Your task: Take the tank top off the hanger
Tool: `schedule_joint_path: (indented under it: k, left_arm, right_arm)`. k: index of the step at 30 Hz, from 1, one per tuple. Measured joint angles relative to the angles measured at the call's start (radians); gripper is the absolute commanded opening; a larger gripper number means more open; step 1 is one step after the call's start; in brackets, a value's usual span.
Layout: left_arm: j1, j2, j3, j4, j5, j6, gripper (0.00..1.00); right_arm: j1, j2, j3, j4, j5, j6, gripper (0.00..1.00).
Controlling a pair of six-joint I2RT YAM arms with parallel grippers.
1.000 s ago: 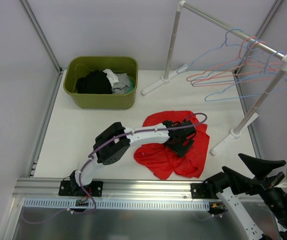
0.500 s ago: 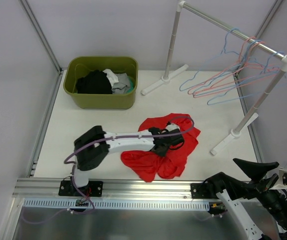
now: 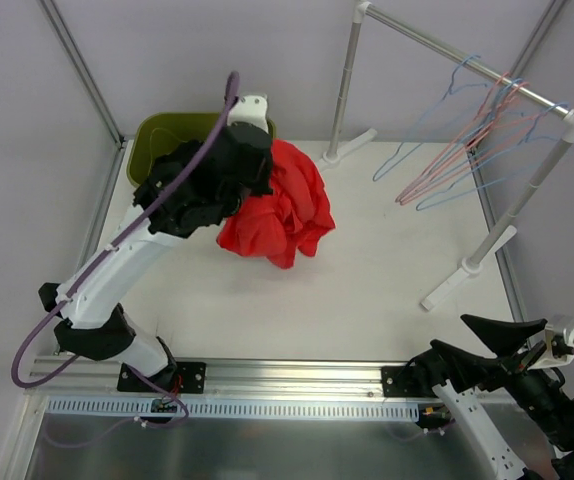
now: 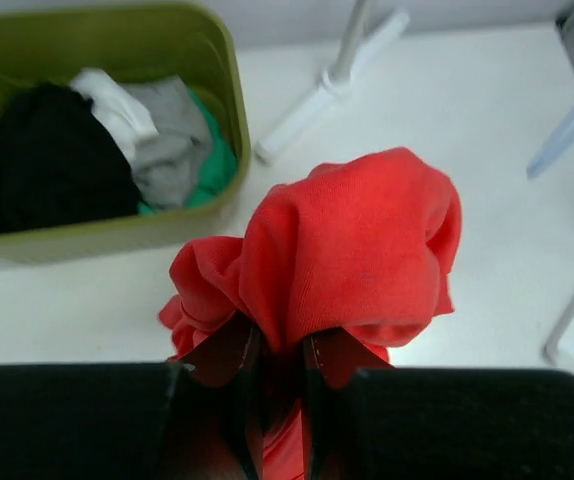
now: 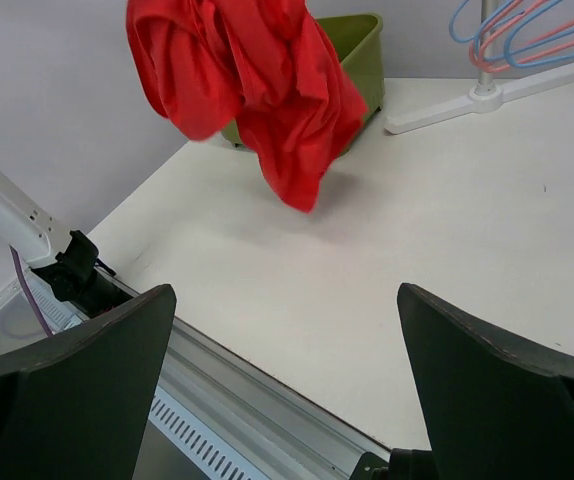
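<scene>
The red tank top [image 3: 285, 205] hangs bunched in the air beside the green bin [image 3: 162, 126], off the table. My left gripper [image 3: 255, 178] is shut on its upper folds. In the left wrist view the cloth [image 4: 357, 240] bulges out from between the gripper [image 4: 279, 352] fingers. In the right wrist view the tank top [image 5: 257, 80] dangles over the far table. Several pink and blue wire hangers [image 3: 472, 135] hang on the rack rail, well apart from the tank top. My right gripper [image 3: 489, 345] sits raised at the near right edge, open and holding nothing [image 5: 285, 296].
The green bin [image 4: 223, 120] holds black, white, grey and green clothes. The white clothes rack [image 3: 345, 85] stands along the back right, its feet [image 3: 462, 280] resting on the table. A metal rail [image 3: 287, 375] runs along the near edge.
The left arm lifted the tank top off the middle of the table and swung it back and left, up beside the bin. The hangers have swayed. The right arm barely moved.
</scene>
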Motion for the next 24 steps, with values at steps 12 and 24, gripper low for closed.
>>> schedule_joint_path:
  k: [12,24]
  left_arm:
    - [0.520,0.188,0.499,-0.014,0.126,0.135,0.00]
    - [0.861,0.358,0.494,0.131,0.422,0.203,0.00]
  right_arm:
    - [0.000,0.000,-0.002,-0.004,0.005,-0.003,0.99]
    - [0.000,0.000,-0.067,-0.006,0.024,-0.015,0.99]
